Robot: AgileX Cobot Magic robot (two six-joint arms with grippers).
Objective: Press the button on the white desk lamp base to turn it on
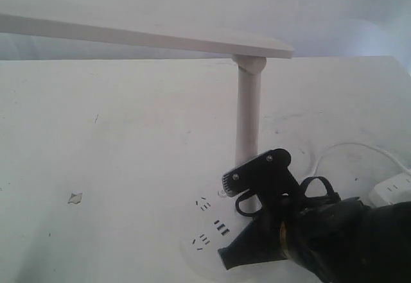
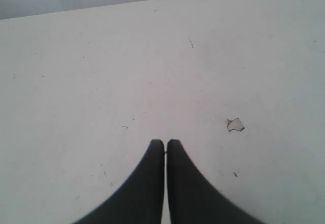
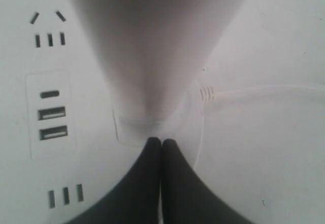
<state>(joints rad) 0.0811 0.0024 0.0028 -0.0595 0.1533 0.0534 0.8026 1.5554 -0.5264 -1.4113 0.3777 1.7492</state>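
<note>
White desk lamp (image 1: 248, 103) on a white table (image 1: 128, 135), its bar head (image 1: 141, 36) reaching toward the far left corner and its pole (image 3: 157, 46) rising from the white desk lamp base (image 3: 89, 163), which lies close to the near edge, right of the middle. The right gripper (image 3: 161, 144), jaws pressed together with nothing between them, points down at the base right at the foot of the pole. The joined tips form one narrow probe, in all likelihood better suited to pushing a small button than to grasping. Whether the tips bear on a button cannot be told: none shows in the right wrist view, and any beneath them is covered. The pole stands directly beyond the tips and is the main obstruction, leaving little room to advance. The USB ports (image 3: 52, 115) and socket slots (image 3: 50, 39) lie off to one side, apart from the tips; a sideways slip could land there. A cord (image 3: 264, 91) meets the base rim on the other side, and a power strip (image 1: 393, 190) sits near the right edge, both out of the line of approach. The left gripper (image 2: 165, 144), likewise closed and empty, hangs above bare table toward the left edge, near a small chip (image 2: 235, 125), well apart from the lamp and probably parked out of the way.
</note>
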